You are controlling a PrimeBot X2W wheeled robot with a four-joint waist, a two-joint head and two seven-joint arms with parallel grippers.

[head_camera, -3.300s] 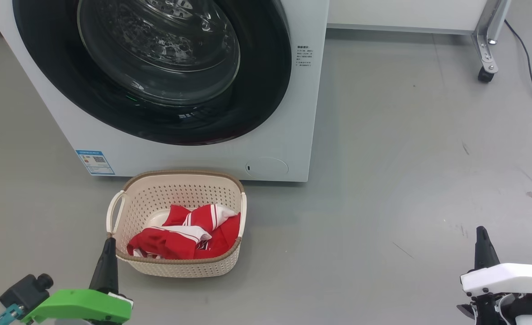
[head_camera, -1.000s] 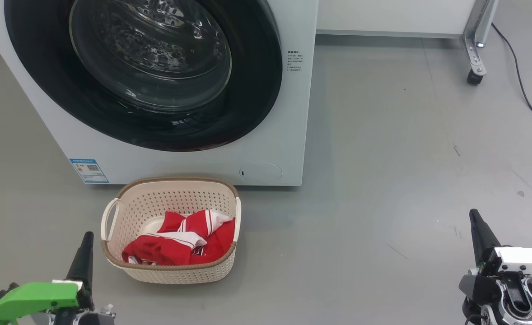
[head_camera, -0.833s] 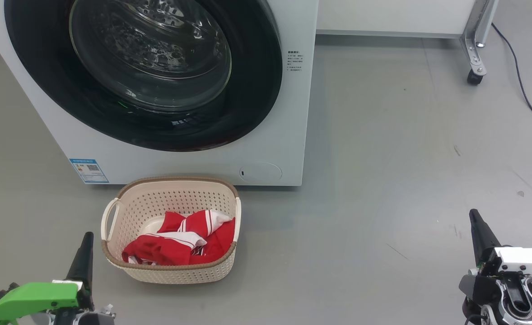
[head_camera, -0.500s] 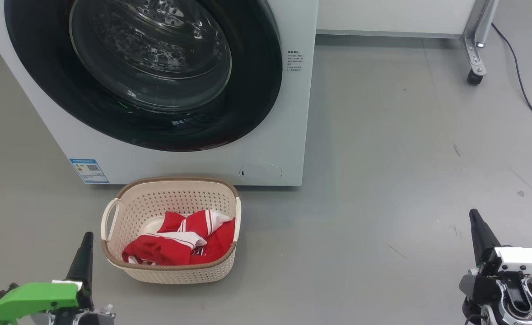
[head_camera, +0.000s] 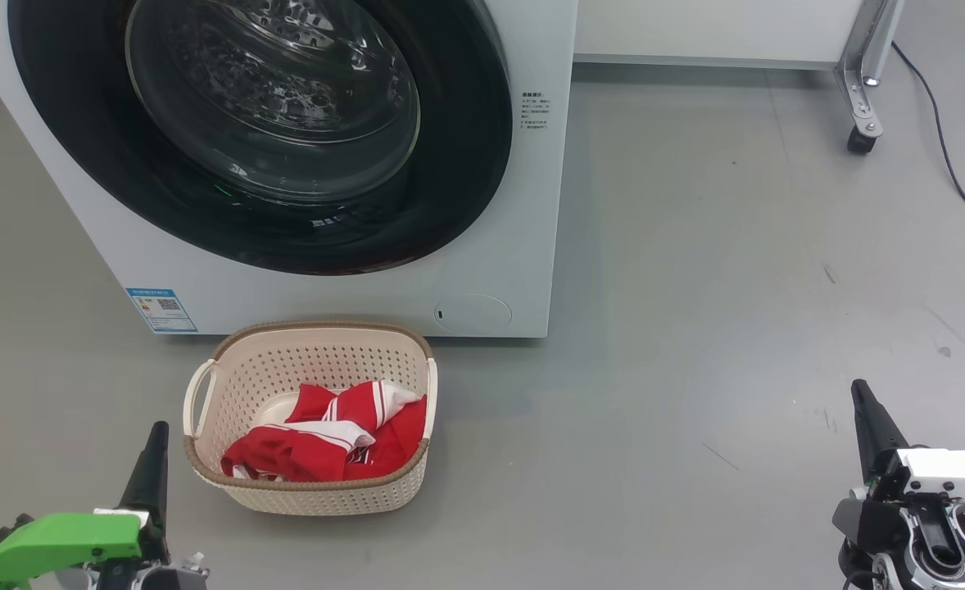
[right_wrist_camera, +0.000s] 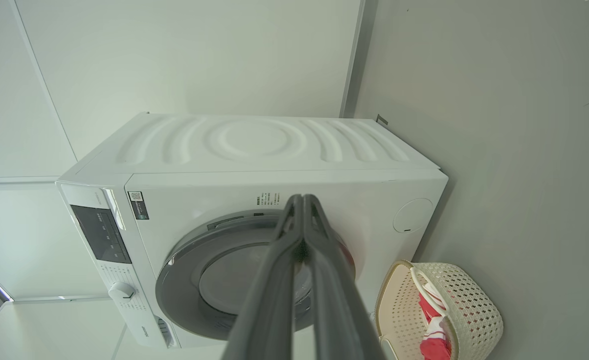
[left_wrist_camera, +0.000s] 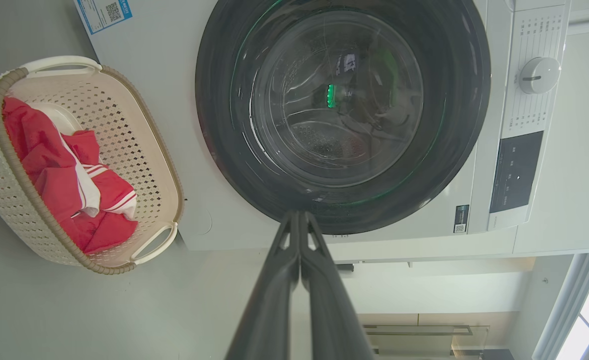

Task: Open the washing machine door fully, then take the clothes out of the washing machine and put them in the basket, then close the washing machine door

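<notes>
The white washing machine (head_camera: 523, 205) stands at the upper left, its round black-rimmed door (head_camera: 466, 164) shut flat against its front. Before it on the floor sits the cream basket (head_camera: 319, 492) with the red and white clothes (head_camera: 327, 434) lying inside. My left gripper (head_camera: 155, 430) is shut and empty, low at the left, just left of the basket. My right gripper (head_camera: 859, 387) is shut and empty at the lower right, far from both. The left wrist view faces the door (left_wrist_camera: 464, 100), the basket (left_wrist_camera: 124, 100) and the clothes (left_wrist_camera: 49, 170); its fingers (left_wrist_camera: 299, 216) are pressed together.
A metal frame leg on a black caster (head_camera: 861, 139) stands at the upper right, with a dark cable (head_camera: 953, 180) trailing over the grey floor (head_camera: 736, 287). The machine's control panel and white dial (left_wrist_camera: 537, 75) show in the left wrist view.
Since the earliest frame the head camera has shifted and both grippers have moved slightly higher in view. Over the last second nothing has moved.
</notes>
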